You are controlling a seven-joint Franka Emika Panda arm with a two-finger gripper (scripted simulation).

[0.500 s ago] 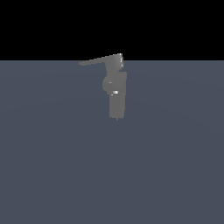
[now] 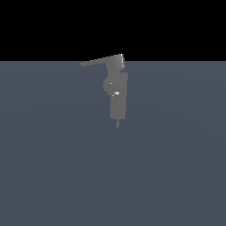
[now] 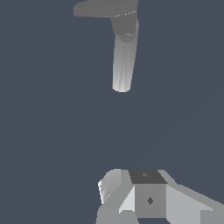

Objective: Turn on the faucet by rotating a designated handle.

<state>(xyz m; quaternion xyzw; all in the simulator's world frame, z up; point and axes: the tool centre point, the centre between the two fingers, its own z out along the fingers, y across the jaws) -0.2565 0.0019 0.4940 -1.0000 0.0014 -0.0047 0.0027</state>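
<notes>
The tabletop (image 2: 57, 176) is a bare slate expanse. The faucet (image 2: 117, 95) stands upright around its middle, toward the far edge, and the handle (image 2: 98, 62) juts from its top block toward the exterior view's left. The gripper (image 3: 144, 199) sits well apart from both. Only part of it shows in the wrist view, so I cannot tell how its jaws stand. The main risk looks like a misjudged approach: striking the thick body, or slipping off the thin tapered lever tip.

Bare simulated scene, flat slate-blue floor (image 2: 53, 176), black void backdrop, untextured grey faucet (image 2: 117, 92)
</notes>
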